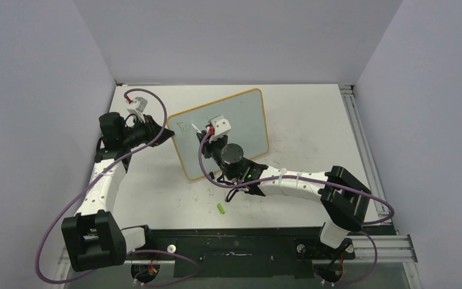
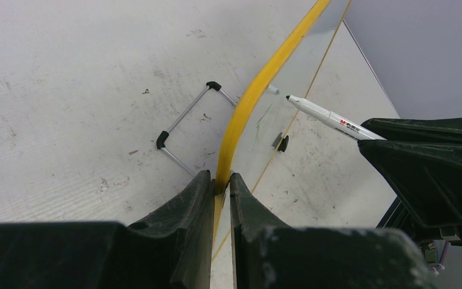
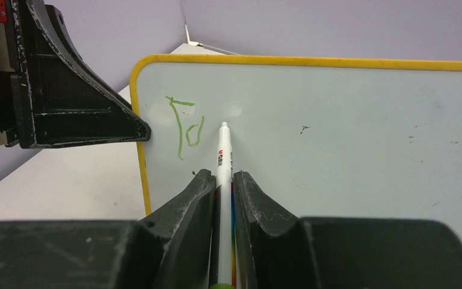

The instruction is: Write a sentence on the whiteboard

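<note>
The whiteboard (image 1: pixel 234 123) stands tilted on the table, pale with a yellow frame (image 2: pixel 254 95). My left gripper (image 2: pixel 219 179) is shut on the frame at the board's left edge (image 3: pixel 139 129). My right gripper (image 3: pixel 219 174) is shut on a white marker (image 3: pixel 223 153) that points at the board face (image 3: pixel 337 132). Of the sentence, only green strokes reading "To" (image 3: pixel 184 125) show, near the upper left corner. The marker tip is just right of them, at or very near the surface. From above, the left gripper (image 1: pixel 167 133) and right gripper (image 1: pixel 208 136) are both at the board's left part.
A small green marker cap (image 1: pixel 221 208) lies on the white tabletop in front of the board. The board's wire stand with black feet (image 2: pixel 183 117) rests on the scuffed table behind it. Grey walls close in the back and sides.
</note>
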Available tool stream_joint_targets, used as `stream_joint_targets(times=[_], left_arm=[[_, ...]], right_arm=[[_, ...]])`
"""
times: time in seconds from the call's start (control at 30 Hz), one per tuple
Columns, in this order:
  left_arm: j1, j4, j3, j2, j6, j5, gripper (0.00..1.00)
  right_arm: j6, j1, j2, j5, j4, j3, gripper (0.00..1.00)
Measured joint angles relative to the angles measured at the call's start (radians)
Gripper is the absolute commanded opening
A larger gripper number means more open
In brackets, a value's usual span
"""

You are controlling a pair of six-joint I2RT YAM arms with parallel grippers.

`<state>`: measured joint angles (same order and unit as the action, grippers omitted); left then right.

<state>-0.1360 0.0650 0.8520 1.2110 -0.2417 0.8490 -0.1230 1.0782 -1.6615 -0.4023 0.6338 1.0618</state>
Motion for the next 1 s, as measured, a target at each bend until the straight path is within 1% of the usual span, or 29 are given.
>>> stream_joint_targets(times=[0.57,1.0], left_arm=[[0.0,0.002,0.0,0.0,0.003,-0.003,0.0],[0.0,0.002,0.0,0.0,0.004,-0.008,0.0]], right_arm=[[0.0,-0.005,-0.024,0.063,-0.024,0.027,0.05],[-0.001,0.005,-0.024,0.058,-0.039,0.0,0.05]])
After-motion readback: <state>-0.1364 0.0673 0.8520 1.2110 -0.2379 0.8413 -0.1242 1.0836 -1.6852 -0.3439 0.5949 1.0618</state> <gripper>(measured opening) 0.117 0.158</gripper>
